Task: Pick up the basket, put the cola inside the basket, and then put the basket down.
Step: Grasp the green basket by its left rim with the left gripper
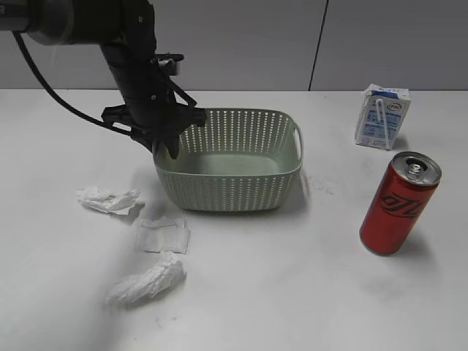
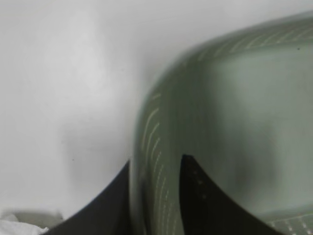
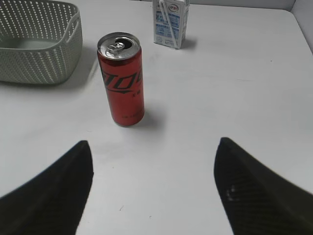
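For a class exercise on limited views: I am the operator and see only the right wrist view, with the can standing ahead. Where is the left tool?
Observer: The left tool is at the basket, on its left rim.
Operator: Is it gripping the rim?
Observer: One finger is inside the wall, the other outside; contact is too blurred to confirm.
Operator: Anything beyond my view near the basket?
Observer: Crumpled tissues lie on the table left of and in front of it.
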Motion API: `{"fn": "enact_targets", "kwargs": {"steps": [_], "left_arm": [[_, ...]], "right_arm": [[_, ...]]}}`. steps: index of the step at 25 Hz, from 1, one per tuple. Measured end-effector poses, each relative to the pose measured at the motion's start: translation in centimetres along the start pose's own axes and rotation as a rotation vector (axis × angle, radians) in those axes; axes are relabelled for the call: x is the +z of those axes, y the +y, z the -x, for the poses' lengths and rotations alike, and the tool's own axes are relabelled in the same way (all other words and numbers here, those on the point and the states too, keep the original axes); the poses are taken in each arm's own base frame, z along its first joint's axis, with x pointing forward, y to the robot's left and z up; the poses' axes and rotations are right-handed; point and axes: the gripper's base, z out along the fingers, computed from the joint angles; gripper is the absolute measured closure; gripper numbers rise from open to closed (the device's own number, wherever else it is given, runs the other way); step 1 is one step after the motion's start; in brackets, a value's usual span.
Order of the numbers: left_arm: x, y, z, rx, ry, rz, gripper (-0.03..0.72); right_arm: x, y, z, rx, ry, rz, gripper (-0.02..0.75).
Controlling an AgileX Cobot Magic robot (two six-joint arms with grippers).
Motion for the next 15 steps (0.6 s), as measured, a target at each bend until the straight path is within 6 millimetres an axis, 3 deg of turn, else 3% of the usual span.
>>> {"fn": "enact_targets", "kwargs": {"steps": [6, 8, 12, 15], "left_arm": [[1.3, 0.1, -0.2, -0.017, 0.037, -0.011, 0.491], [1.3, 0.1, -0.2, -0.017, 0.042, -0.010, 0.528], [0.9, 0.0, -0.3, -0.045, 0.041, -0.012, 0.682], [-0.7, -0.2, -0.3, -0.049, 0.030, -0.015, 0.691]], "right_arm": [[0.0, 0.0, 0.0, 0.000, 0.000, 0.000, 0.155], [0.0, 0.0, 0.0, 0.001, 0.000, 0.000, 0.155], [0.0, 0.0, 0.0, 0.000, 0.000, 0.000, 0.155], [0.0, 0.0, 0.0, 0.000, 0.000, 0.000, 0.155]]}}
